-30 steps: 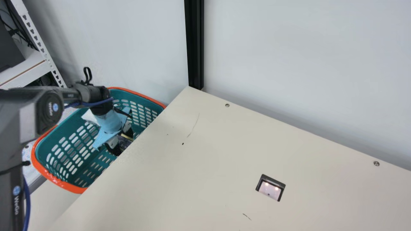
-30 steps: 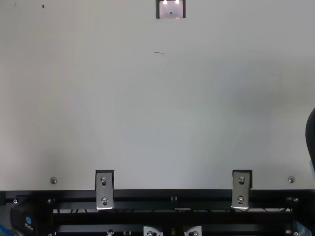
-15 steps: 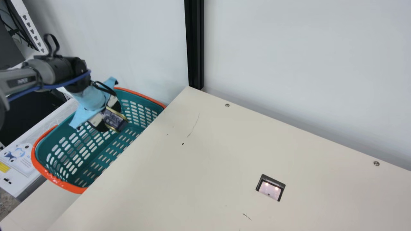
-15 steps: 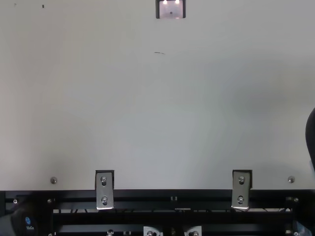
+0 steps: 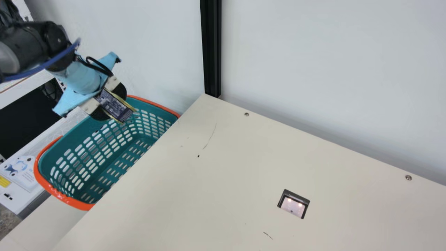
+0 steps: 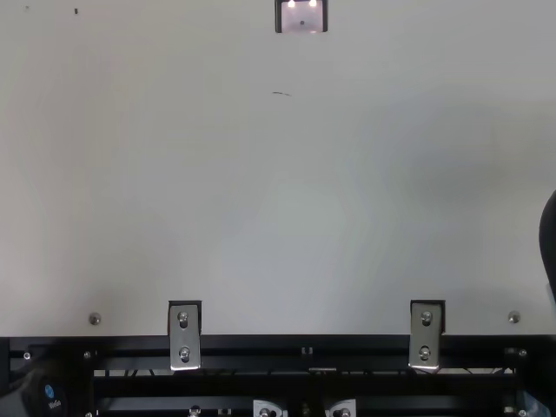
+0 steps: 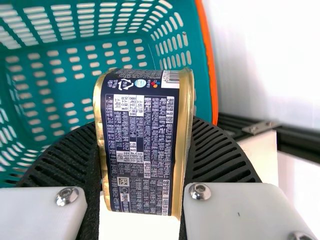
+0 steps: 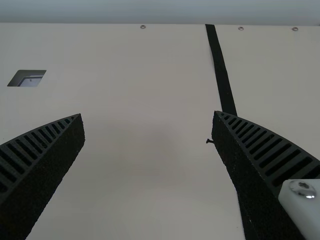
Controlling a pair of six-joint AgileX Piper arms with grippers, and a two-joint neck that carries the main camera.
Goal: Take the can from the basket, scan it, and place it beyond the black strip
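Down along the bottom of the top view, here's the black rail [image 6: 365, 385], two metal brackets bolted over it, one left [image 6: 184, 337], one right [image 6: 426, 337]. Just above that, the cream surface [image 6: 261, 191] opens out, with a dark rounded arm part [image 6: 548, 243] poking in at the right edge.

Over to the right wrist view: the right end effector [image 8: 148, 117] is wide, its two ribbed fingers well apart with nothing between them, cream surface beyond. The black strip [image 8: 223, 82] runs from the top, right of centre, down behind the right-hand finger; the scanner [image 8: 28, 79] sits in its opening at upper left. In the main view that scanner is lower right, two bright lights glowing in its window.

Upper left of the main view, and here's the catch! The left end effector [image 5: 111, 104] has the can [image 5: 116, 107], tilted, seen against the back wall of the teal basket [image 5: 78, 176] with its orange rim. The left wrist view backs it up: dark label, gold edges, a finger pressed on each side, barcode at one end. The can is up off the basket's floor.

Farthest back, the black post [image 5: 212, 48] stands at top centre against the pale wall [image 5: 324, 52].
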